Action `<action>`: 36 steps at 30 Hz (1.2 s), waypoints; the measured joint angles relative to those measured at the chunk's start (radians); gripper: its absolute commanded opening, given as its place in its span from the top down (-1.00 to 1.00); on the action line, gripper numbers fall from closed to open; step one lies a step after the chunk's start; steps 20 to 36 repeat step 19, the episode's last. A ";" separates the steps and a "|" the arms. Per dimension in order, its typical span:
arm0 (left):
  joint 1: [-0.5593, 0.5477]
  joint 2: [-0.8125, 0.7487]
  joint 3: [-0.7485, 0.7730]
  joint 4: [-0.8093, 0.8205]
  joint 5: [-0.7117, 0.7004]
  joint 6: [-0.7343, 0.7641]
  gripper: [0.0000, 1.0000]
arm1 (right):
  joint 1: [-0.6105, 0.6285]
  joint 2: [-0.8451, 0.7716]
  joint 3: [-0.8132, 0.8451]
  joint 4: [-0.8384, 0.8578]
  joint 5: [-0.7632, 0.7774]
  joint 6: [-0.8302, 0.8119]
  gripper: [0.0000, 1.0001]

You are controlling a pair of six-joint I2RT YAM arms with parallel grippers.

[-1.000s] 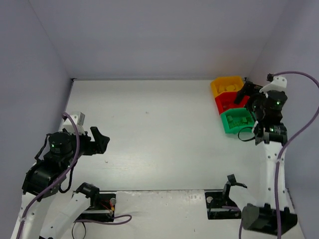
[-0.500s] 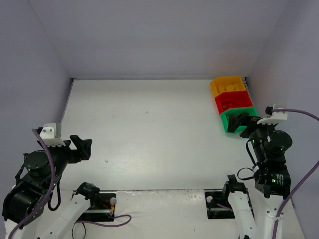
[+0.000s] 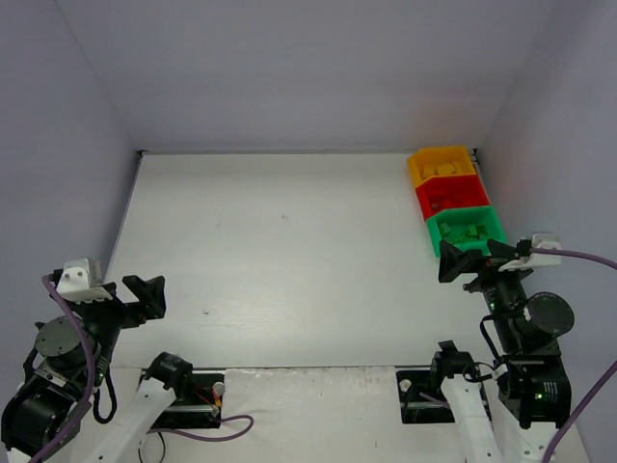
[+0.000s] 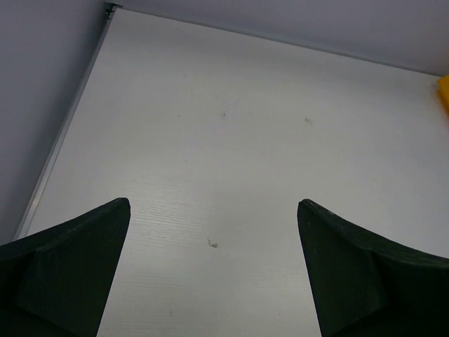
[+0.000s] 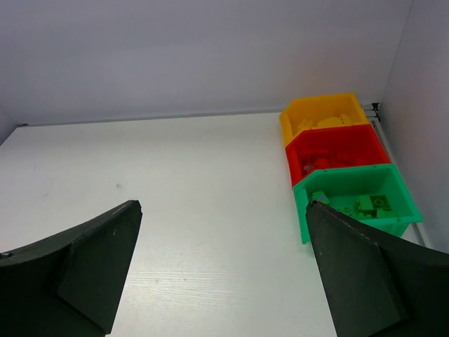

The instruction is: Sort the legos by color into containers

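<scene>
Three bins stand in a row at the back right: yellow-orange [image 3: 416,172], red [image 3: 422,201] and green [image 3: 436,237]. The right wrist view shows them too: yellow-orange [image 5: 286,128], red [image 5: 293,163], green [image 5: 303,212]. Green legos [image 5: 365,203] lie in the green bin, red legos [image 5: 319,166] in the red one, and yellow-orange legos [image 5: 330,122] in the yellow-orange one. I see no loose legos on the table. My right gripper [image 3: 470,258] is open and empty just in front of the green bin, and shows in its own wrist view [image 5: 223,205]. My left gripper [image 3: 147,294] is open and empty at the near left [image 4: 214,203].
The white table [image 3: 289,251] is boxed in by pale walls at the left, back and right. A metal strip [image 4: 63,133] runs along its left edge. The arm bases and purple cables [image 3: 202,424] sit at the near edge.
Both arms have drawn back toward the near edge. The right gripper has moved from over the bins to in front of the green bin. The left gripper has moved toward the near edge and to the left.
</scene>
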 measured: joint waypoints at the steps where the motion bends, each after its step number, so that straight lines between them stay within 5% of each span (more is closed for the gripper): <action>1: 0.000 0.000 0.000 -0.001 -0.006 0.001 -0.95 | 0.004 0.000 0.000 -0.003 0.001 0.002 -1.00; 36: 0.000 0.000 -0.001 -0.014 -0.057 0.009 -0.95 | 0.074 -0.013 -0.001 -0.014 0.014 0.045 -1.00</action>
